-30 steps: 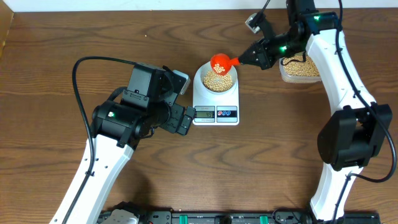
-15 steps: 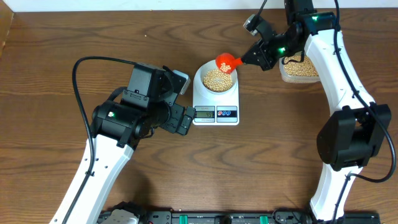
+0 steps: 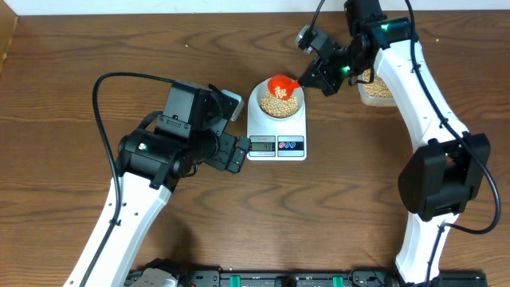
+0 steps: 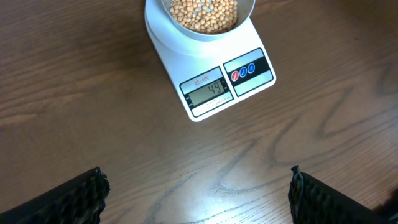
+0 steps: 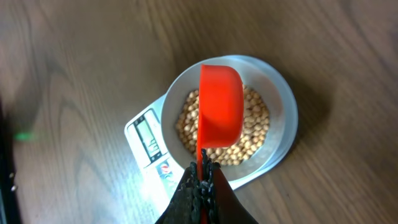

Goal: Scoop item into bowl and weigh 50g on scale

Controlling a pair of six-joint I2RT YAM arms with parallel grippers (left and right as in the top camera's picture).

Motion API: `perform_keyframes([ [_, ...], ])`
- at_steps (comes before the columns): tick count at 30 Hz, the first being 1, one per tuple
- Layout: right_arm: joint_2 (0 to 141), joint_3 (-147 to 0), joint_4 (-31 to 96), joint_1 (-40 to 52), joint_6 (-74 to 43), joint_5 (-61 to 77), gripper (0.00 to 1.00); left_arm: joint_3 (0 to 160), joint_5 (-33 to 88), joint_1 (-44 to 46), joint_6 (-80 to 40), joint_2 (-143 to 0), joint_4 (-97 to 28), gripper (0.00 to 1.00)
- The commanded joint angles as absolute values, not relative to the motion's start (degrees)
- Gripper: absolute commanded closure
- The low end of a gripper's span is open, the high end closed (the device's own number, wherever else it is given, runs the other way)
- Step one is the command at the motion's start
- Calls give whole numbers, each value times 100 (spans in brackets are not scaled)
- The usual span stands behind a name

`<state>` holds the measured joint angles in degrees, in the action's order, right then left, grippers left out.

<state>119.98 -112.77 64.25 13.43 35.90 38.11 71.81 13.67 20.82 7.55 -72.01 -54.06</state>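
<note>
Nearest us, the left tool (image 4: 199,202) hangs wide open and empty, fingers spread, parked at 9 o'clock of the scale (image 4: 227,81) with its camera staring straight down at the display. And that display reads 49, a whisker short of target! On the scale sits the bowl (image 4: 249,14), well filled with beans (image 4: 202,15), near the middle of the tabletop.

Now the change. Half a second ago the scoop was out at the bowl's 2 o'clock rim. Now the scoop (image 3: 279,85) is back in over the bowl, just past its middle toward 12 o'clock. The right arm has swung with it, its wrist drifting toward 8 o'clock. Overhead, a few beans show in the cup, fewer than a second ago by my eye. The right wrist view gives only the scoop's red outside, so what is left in it is hard to call.

The right tool (image 5: 200,177) is clamped fully shut on the scoop's handle.

I read this as the fine top-up: a small tilt or a tap to drop a bean or two. Tip out the lot and it may overshoot.

Farthest out, at 3 o'clock of the bowl, the tub (image 3: 374,92) of spare beans sits partly behind the arm.
</note>
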Motion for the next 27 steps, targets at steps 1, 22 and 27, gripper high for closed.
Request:
perform_keyframes([
  [1,12033,-11360,6486,1376,3918,3953,99,7175,1435,2058,812,-7234,-5439,5],
  [22,12031,-11360,6377,1313,3583,3957,99,7175,1435,2058,812,-7234,-5439,5],
  [27,12031,-11360,6364,1317,3581,3957,99,7175,1435,2058,812,-7234,-5439,5],
])
